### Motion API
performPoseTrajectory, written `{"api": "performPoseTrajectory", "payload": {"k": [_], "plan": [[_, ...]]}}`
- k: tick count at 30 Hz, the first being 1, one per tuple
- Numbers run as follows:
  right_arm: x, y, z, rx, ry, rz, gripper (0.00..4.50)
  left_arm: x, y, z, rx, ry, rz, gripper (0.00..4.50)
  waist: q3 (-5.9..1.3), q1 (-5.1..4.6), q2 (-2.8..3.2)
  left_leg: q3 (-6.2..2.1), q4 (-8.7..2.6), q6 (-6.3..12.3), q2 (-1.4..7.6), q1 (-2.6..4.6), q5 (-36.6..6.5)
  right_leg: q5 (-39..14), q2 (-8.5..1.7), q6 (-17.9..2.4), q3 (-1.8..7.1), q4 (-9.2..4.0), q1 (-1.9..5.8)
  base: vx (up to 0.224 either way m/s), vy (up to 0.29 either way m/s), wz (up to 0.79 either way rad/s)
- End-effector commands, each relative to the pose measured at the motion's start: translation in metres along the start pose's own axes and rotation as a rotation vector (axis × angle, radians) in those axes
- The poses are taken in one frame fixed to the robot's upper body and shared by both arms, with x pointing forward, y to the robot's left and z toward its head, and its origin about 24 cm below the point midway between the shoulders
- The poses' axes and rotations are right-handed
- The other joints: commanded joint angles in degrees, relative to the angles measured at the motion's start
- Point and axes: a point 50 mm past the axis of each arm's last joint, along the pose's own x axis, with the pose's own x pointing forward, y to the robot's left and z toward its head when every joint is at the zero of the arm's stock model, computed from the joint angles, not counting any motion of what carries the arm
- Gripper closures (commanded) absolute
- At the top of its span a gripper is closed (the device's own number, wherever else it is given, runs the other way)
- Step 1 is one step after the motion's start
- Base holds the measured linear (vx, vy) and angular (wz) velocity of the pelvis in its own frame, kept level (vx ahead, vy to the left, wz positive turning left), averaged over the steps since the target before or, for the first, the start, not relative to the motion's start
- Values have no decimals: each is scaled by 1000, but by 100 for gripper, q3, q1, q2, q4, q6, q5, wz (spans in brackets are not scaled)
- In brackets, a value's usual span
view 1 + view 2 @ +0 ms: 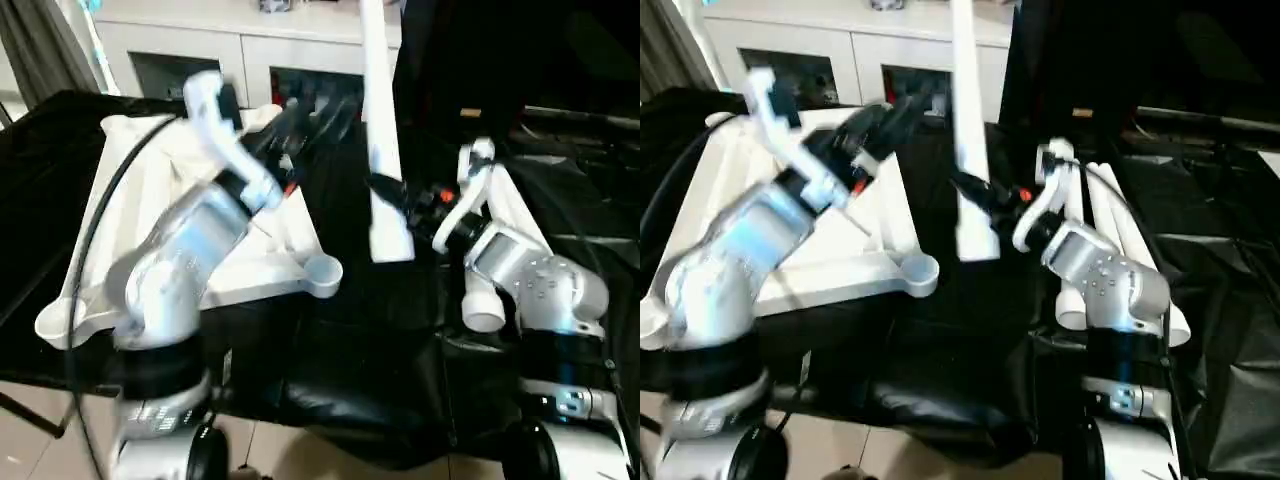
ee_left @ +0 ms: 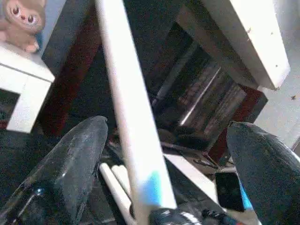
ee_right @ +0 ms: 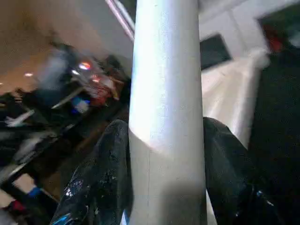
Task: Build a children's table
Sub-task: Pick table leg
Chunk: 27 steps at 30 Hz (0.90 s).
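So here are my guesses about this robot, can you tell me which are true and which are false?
1. The right gripper is clamped on a white leg. True.
2. That leg lies flat on the black cover. False: it stands nearly upright, lifted.
3. The left gripper is squeezed shut. False: its fingers stand wide apart, the held leg between them untouched.
4. The tabletop lies ribbed side up. True.
5. More legs lie beside the right arm. True.
6. A leg already stands in the near corner socket. False: it is empty.
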Motion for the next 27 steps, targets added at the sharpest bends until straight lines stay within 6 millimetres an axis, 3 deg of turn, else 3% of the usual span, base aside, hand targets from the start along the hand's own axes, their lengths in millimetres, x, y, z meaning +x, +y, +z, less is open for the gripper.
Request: {"api": "performPoseTrajectory", "payload": {"k": [1, 7, 12, 20, 27], "plan": [[1, 9, 3, -6, -4, 62, 267, 4, 0, -3, -10, 27, 5, 0, -395, 27, -57, -123, -385, 97, 325, 68, -481, -765, -551, -728, 390, -532, 306, 0, 0, 0], [-1, 14, 1, -22, 5, 105, 268, 6, -2, -7, -40, 51, -7, 0, -407, 41, -21, -126, -384, 92, 345, 71, -367, -430, -555, -840, 384, -506, 306, 0, 0, 0], [-3, 20, -1, -25, 19, 152, 268, 7, -4, -7, -68, 42, -26, 0, -411, 76, -32, -124, -382, 107, 337, 66, -367, -372, -565, -877, 381, -507, 319, 0, 0, 0], [-7, 30, -9, -54, 77, 239, 268, 7, -7, -10, -86, 62, -52, 0, -393, 80, -76, -128, -394, 94, 343, 61, -420, -683, -567, -720, 381, -539, 317, 0, 0, 0], [-4, 30, -14, -148, 125, 204, 268, 6, -3, -10, -79, 60, -12, 0, -391, 84, -94, -126, -391, 55, 346, 52, -366, -719, -575, -661, 384, -534, 305, 0, 0, 0]]}}
